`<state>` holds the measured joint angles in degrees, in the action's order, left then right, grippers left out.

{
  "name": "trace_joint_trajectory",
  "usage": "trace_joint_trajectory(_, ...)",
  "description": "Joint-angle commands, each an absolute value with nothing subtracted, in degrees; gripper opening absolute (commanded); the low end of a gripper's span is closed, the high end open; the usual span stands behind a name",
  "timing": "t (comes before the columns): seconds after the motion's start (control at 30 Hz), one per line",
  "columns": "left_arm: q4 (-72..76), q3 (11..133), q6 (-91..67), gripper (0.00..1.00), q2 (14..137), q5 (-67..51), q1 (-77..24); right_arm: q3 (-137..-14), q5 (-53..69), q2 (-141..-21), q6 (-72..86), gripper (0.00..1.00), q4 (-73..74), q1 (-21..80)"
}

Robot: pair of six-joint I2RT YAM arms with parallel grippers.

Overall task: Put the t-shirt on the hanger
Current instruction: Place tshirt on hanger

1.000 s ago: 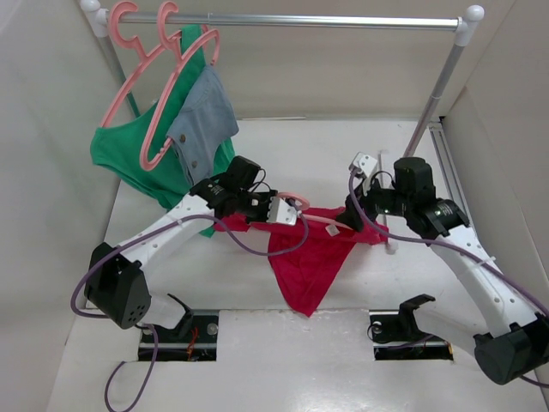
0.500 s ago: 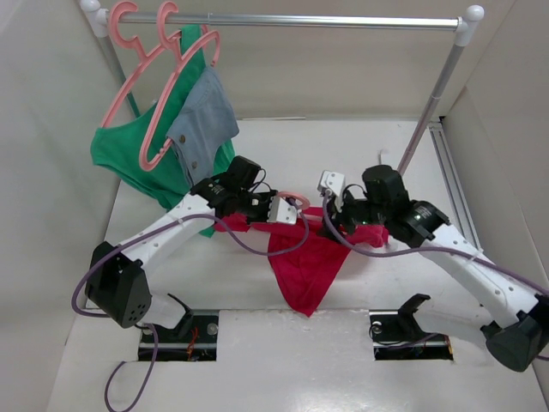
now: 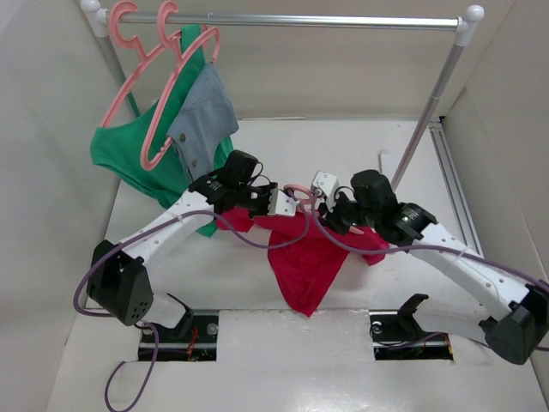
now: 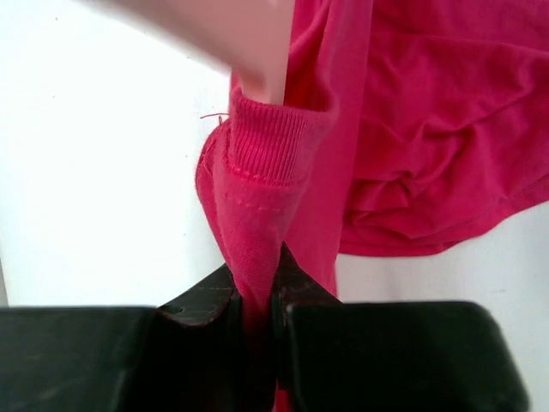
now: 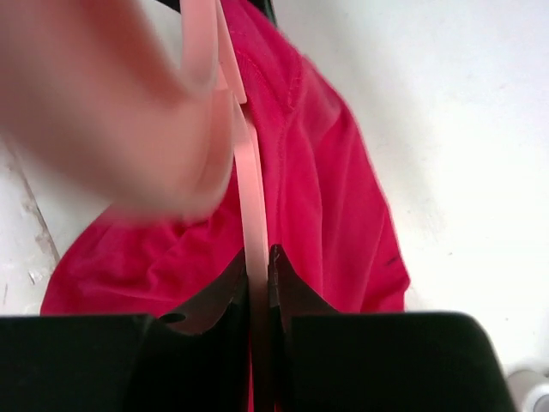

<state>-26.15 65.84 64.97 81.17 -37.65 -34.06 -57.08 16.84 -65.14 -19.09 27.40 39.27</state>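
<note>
Cloth fills the left hand: its fingers are shut tight on the ribbed collar of the t-shirt, apparently to hold the neck opening taut. Opposite, the right hand is clamped on a thin bar of the hanger, which lies against the red cloth, probably so it can be fed into that neck. The shirt sits mid-worktop, lifted between both hands with its body trailing toward the near edge. Beyond, a green garment and a grey-blue garment hang on pink hangers at the left end of the rail. They hang close behind the left arm and would crowd a lift that way.
</note>
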Motion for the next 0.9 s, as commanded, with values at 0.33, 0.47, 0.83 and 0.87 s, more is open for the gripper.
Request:
trace_joint_trajectory(0.33, -24.4, 67.9, 61.3, 0.00, 80.4, -34.1, -29.4, -55.9, 16.5, -44.8, -20.3, 0.00, 39.0, 28.1)
trace_joint_trajectory(0.47, -22.4, 69.2, 59.9, 0.00, 80.9, -32.7, -26.8, -58.9, 16.5, -43.5, -20.8, 0.00, 42.9, 27.6)
trace_joint_trajectory(0.83, -22.4, 71.0, 59.9, 0.31, 82.0, -34.4, -24.3, -59.4, 19.3, -44.5, -21.4, 0.00, 43.4, 27.1)
trace_joint_trajectory(0.87, -22.4, 71.0, 59.9, 0.31, 82.0, -34.9, -24.3, -59.4, 19.3, -44.5, -21.4, 0.00, 43.4, 27.1)
